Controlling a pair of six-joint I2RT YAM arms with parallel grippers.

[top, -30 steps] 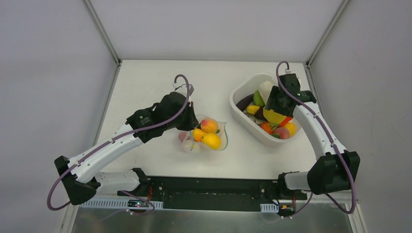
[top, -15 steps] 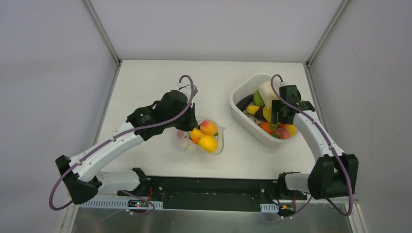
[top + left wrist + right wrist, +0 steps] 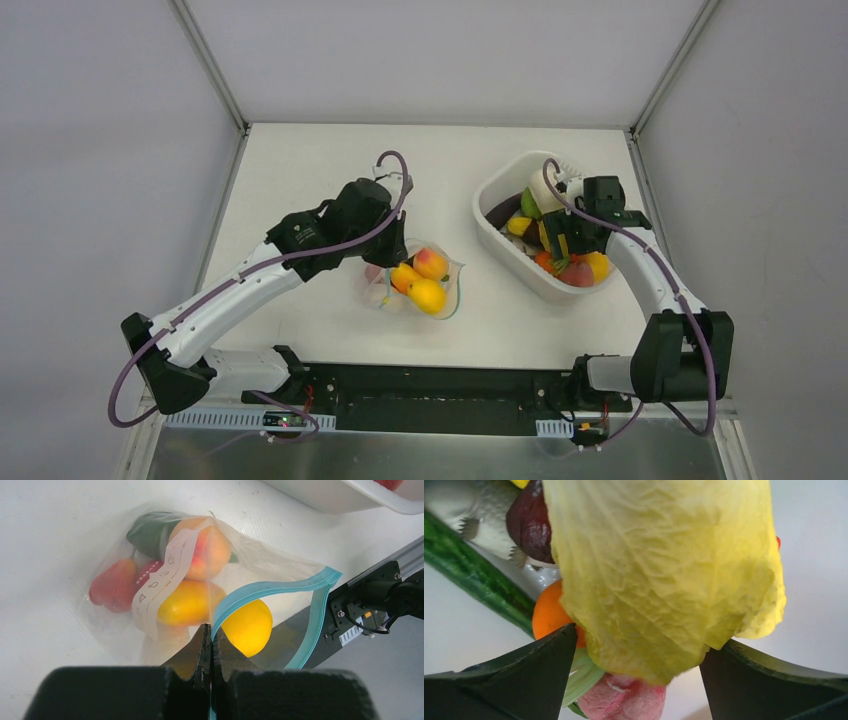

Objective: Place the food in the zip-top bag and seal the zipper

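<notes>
The clear zip-top bag [image 3: 442, 283] lies mid-table holding several pieces of food: a peach [image 3: 205, 550], a yellow fruit [image 3: 247, 627], a red pepper [image 3: 115, 582] and a dark green piece [image 3: 150, 532]. My left gripper [image 3: 211, 632] is shut on the bag's teal zipper [image 3: 270, 587] at the mouth, which gapes open. My right gripper [image 3: 638, 645] hangs in the white tub [image 3: 500, 180] with its fingers spread wide. A yellow-green leafy vegetable [image 3: 664, 570] lies between them, with an orange piece [image 3: 549, 615] and a pink piece [image 3: 624, 700] below.
The tub also holds a long green vegetable [image 3: 474, 580] and a dark purple piece [image 3: 529, 525]. Its near wall [image 3: 320, 495] stands just right of the bag. The black base rail [image 3: 440, 385] runs along the table's front edge.
My right gripper has dropped and shifted toward the table's front edge inside the tub, and its fingers have spread wider. The left gripper has stayed in place with the bag edge still pinched.
</notes>
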